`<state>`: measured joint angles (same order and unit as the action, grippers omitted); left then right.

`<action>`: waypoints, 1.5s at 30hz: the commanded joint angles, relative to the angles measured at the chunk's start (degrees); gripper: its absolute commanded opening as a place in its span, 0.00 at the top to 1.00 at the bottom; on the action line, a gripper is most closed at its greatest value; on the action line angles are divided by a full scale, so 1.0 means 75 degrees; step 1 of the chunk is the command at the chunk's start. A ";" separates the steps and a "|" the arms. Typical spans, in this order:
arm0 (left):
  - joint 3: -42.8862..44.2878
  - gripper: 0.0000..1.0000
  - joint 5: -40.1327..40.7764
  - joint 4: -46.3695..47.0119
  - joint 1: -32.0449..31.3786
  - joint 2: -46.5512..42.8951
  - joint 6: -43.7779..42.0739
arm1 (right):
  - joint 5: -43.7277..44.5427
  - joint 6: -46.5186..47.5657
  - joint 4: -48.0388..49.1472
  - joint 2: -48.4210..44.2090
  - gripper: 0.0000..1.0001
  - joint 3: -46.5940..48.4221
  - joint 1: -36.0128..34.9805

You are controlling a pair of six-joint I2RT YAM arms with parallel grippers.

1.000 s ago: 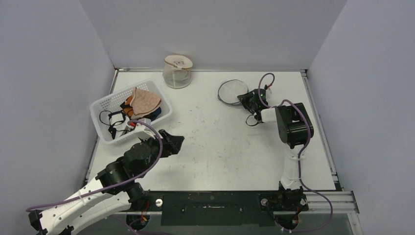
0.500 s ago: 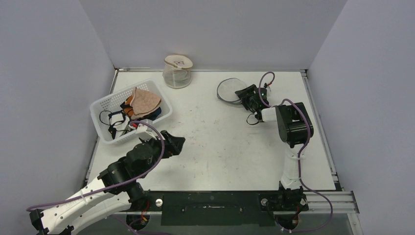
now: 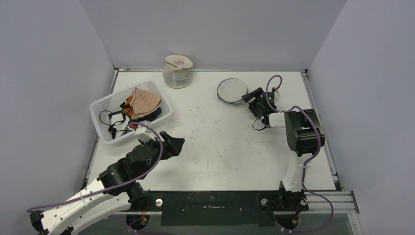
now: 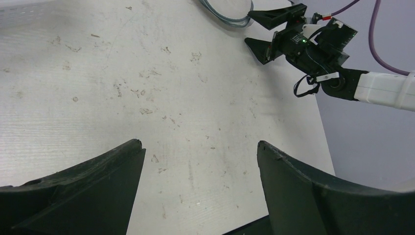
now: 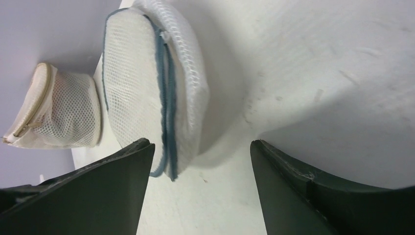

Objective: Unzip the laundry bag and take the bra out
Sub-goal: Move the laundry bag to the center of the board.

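The laundry bag (image 3: 232,89) is a flat round white mesh pouch with a blue-grey zipper rim, lying at the back of the table. In the right wrist view the laundry bag (image 5: 156,88) lies just beyond my fingertips. My right gripper (image 3: 253,96) (image 5: 200,152) stands open at the bag's right edge, holding nothing. A peach bra (image 3: 144,100) lies on top of the pile in the white basket (image 3: 100,105). My left gripper (image 3: 176,143) (image 4: 200,152) hangs open over bare table, right of the basket's near corner.
A second mesh bag (image 3: 177,71) (image 5: 54,115) with a beige rim stands upright at the back wall. The basket also holds dark straps and other garments. Grey walls close in the table on three sides.
My right gripper has opened and let go of the laundry bag's edge, drawing back slightly to the right. The bag has settled flat. The left arm has barely moved.
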<state>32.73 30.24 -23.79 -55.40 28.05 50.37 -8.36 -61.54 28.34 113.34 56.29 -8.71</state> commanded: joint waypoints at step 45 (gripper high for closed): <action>0.3043 0.04 0.0121 0.0680 0.1684 0.3078 -0.1898 | -0.1026 0.2005 -0.0351 -0.1513 0.22 0.1722 -0.1018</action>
<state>45.10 39.83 -20.84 -50.11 43.07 39.79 -16.91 -49.69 21.76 115.35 70.61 -13.34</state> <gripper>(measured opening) 0.962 0.748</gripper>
